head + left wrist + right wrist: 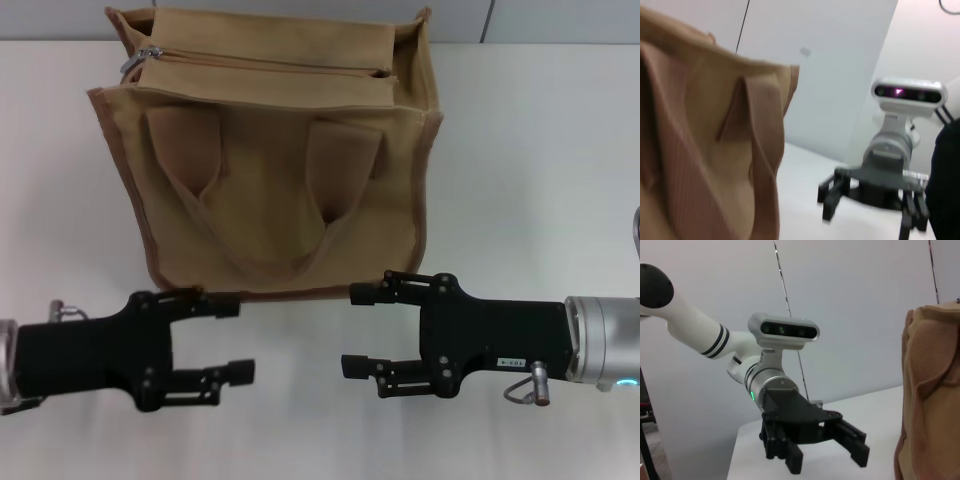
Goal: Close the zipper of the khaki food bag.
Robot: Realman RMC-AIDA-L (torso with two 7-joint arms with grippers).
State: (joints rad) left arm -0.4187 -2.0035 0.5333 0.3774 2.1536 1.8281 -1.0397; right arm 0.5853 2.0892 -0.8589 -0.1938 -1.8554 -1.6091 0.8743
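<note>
Black two-finger left gripper (232, 338) sits at 7 o'clock in the head view, fingers spread wide, holding nothing, tips pointing toward centre. Black right gripper (362, 329) at 5 o'clock faces it, also wide open and empty; its upper finger (375, 292) ends just beside the bag's lower edge. Boxy tan canvas khaki food bag (280, 190) with brown piping stands on the white table (530, 170) at 12 o'clock, one loop handle (270, 215) hanging down its front. Long tan zipper (270, 62) runs across the top panel; small silver slider (140, 60) sits at the 10 o'clock end.
</note>
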